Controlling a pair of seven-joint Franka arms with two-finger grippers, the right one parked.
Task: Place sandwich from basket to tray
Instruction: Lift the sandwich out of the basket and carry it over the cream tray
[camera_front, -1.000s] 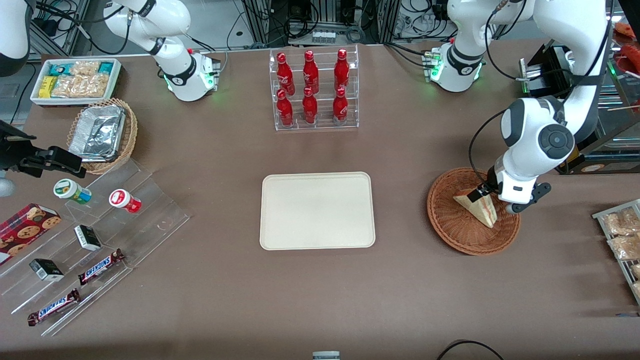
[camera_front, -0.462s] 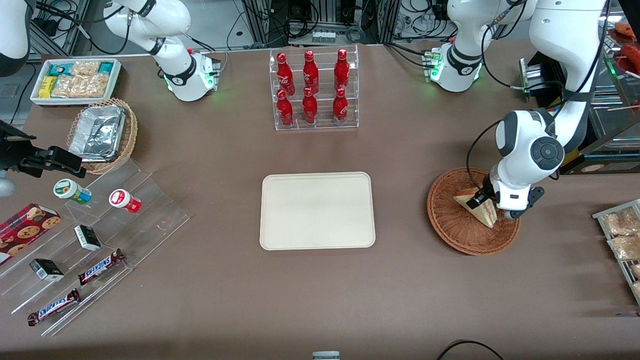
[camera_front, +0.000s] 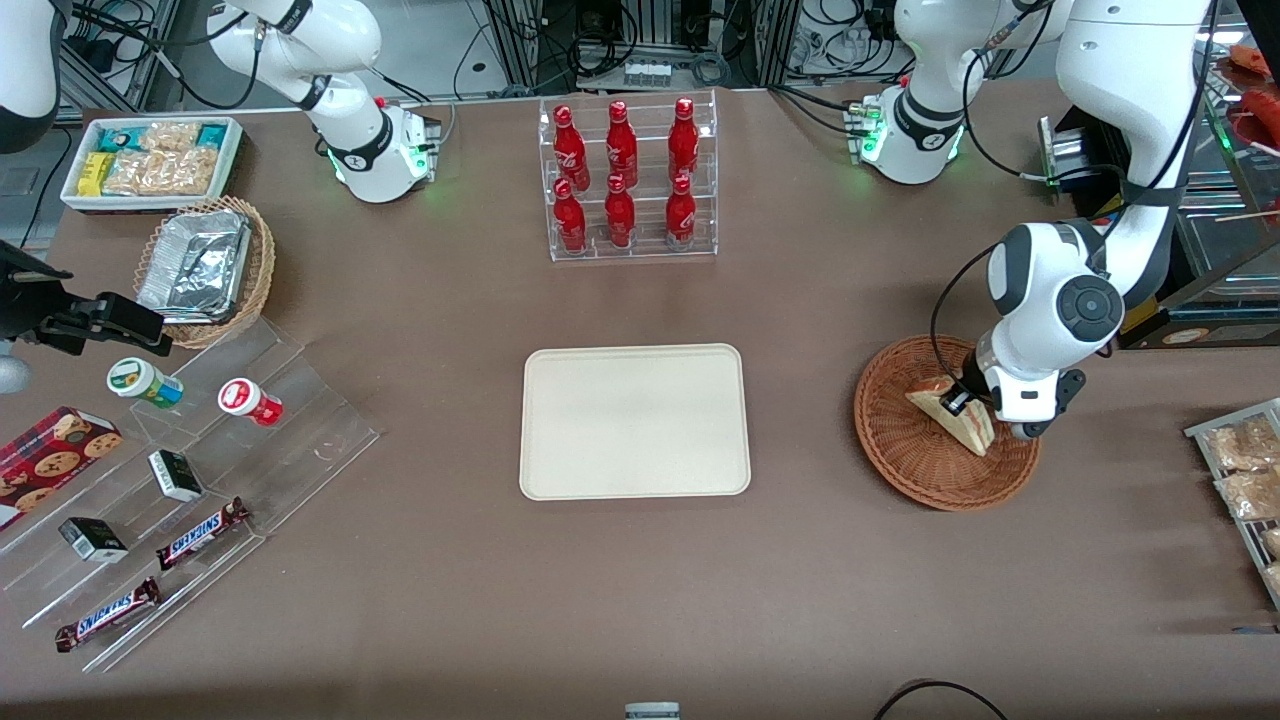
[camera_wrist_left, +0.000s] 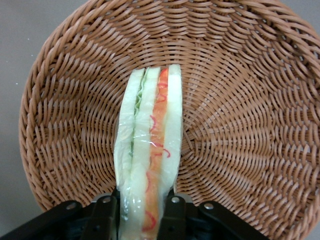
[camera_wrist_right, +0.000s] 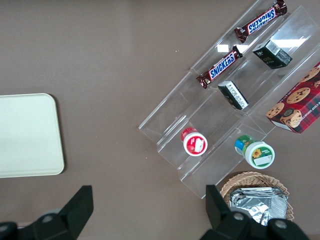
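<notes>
Your gripper (camera_wrist_left: 145, 212) sat low in the basket (camera_front: 905, 455), fingers (camera_wrist_left: 105, 215) closed snugly against both faces of the sandwich (camera_wrist_left: 149, 165).

The sandwich (camera_front: 952, 421) sat in the basket (camera_front: 905, 455) with the hand (camera_front: 962, 404) clamped on it, the tray (camera_front: 634, 421) beside the basket, mid-desk (camera_front: 640, 590).
</notes>
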